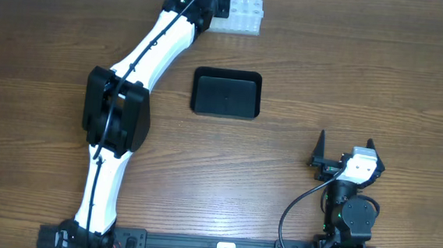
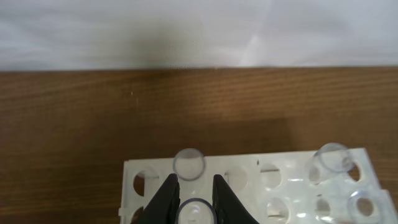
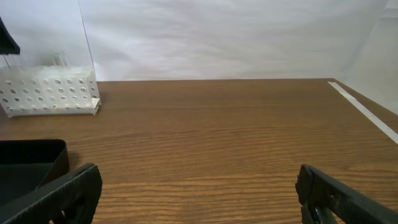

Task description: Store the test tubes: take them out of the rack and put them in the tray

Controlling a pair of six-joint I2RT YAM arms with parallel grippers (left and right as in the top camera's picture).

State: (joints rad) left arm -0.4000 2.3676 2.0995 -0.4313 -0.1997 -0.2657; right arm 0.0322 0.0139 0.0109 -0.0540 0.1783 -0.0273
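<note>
A white test-tube rack (image 1: 241,17) stands at the table's far edge, with a clear tube sticking up from it. My left gripper (image 2: 194,183) hangs over the rack's (image 2: 249,177) left end, its dark fingers (image 2: 166,198) shut on the round top of a clear test tube (image 2: 196,212) standing in a hole. Another tube (image 2: 188,163) stands just beyond the fingertips, and two more (image 2: 333,158) are at the rack's other end. The black tray (image 1: 226,92) lies in the middle of the table. My right gripper (image 1: 344,152) rests open near its base, with nothing in it.
In the right wrist view the tray's (image 3: 31,158) corner and the rack (image 3: 50,92) lie ahead of the wide-open right gripper (image 3: 199,205). Bare wooden table surrounds the tray. A white wall rises behind the table's far edge.
</note>
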